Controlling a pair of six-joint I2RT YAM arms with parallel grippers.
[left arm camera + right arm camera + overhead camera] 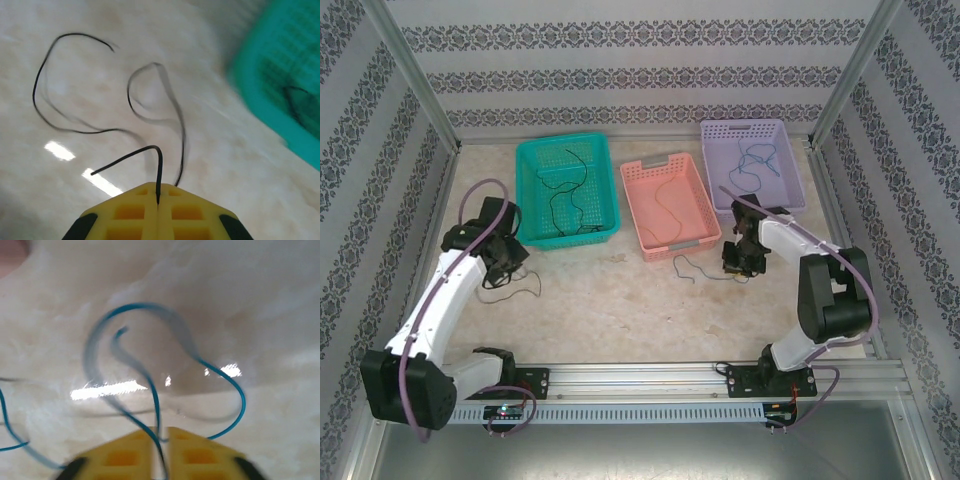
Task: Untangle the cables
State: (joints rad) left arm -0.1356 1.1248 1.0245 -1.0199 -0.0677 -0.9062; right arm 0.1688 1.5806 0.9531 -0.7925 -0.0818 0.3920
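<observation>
A thin black cable [37, 80] curls over the pale table, and one end runs up between the yellow pads of my left gripper [158, 192], which is shut on it. From above, that gripper [506, 262] hangs left of the teal basket with the black cable [516, 291] trailing below it. A blue cable [242, 399] loops on the table and passes through the narrow gap of my right gripper [160, 432], whose jaws stand slightly apart. In the top view this gripper [740, 266] sits just right of the blue cable [694, 271].
Three baskets line the back: teal [534, 236] holding a black cable [571, 188], pink [677, 245] holding a thin orange cable [666, 200], and purple [790, 198] holding a blue cable [756, 160]. The teal basket's corner [280, 100] lies right of the left gripper.
</observation>
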